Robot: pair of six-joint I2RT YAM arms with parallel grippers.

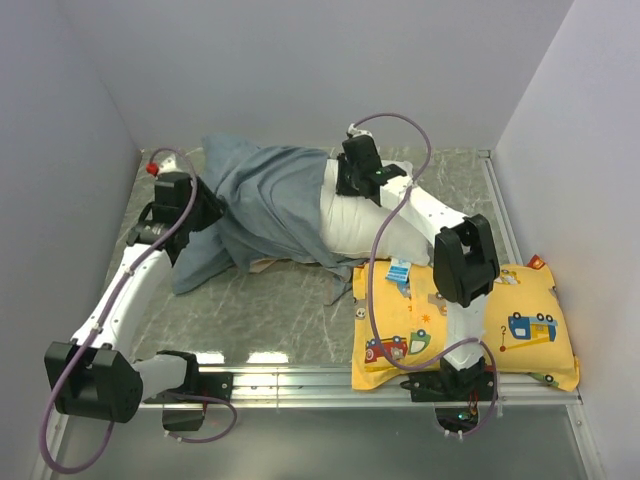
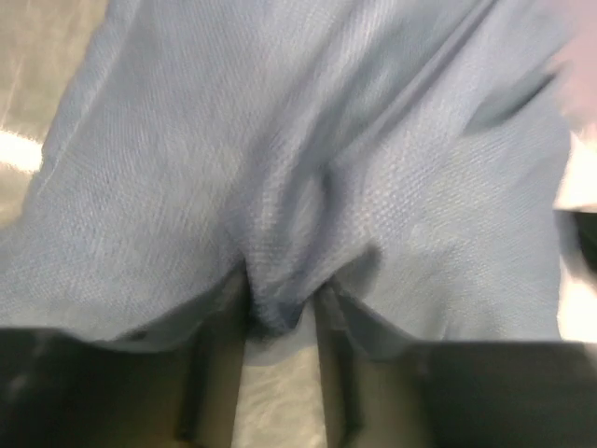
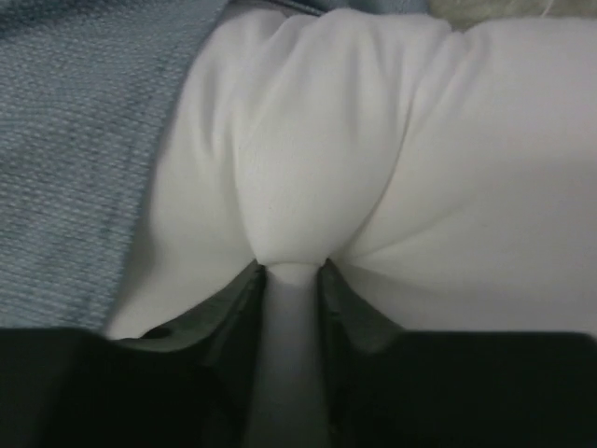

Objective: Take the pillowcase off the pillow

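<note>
Pillowcase [image 1: 265,200] is bunched over the left part of the white pillow [image 1: 350,228], mid-desk [image 1: 280,310], with its plain blue-grey side showing. Left fingers [image 2: 233,313] are pinching a fold of that blue fabric at its left end. Right fingers [image 3: 241,303] are squeezed onto a tuck of the bare pillow. Yellow pillow [image 1: 520,330] sits just beside it, front right.

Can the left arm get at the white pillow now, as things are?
Probably not directly. The left claw is shut on the pillowcase, whose fabric covers the left part of the pillow; its bare white part lies farther right, where the right claw pinches it.
</note>
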